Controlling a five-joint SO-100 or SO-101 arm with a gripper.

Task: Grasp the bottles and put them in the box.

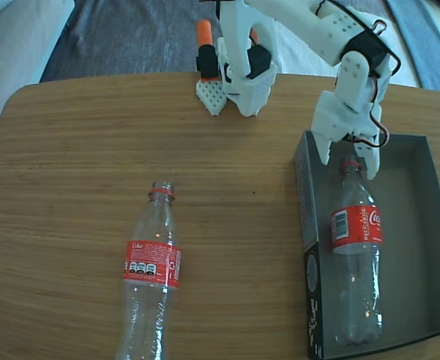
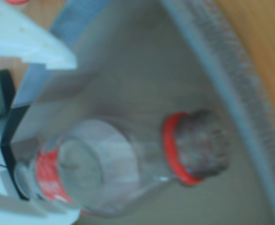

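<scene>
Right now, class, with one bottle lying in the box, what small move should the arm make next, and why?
Probably lift the gripper straight up, clear of the boxed bottle. That bottle already lies inside the box, its neck between open fingers, while the other bottle waits on the table.

arm: white, reaching from the base at top centre of the fixed view out to the upper right, wrist bent downward
gripper (image 1: 349, 160): pointing down, jaws parted
fingers (image 2: 39, 47): white, at the left edge of the wrist view
</scene>
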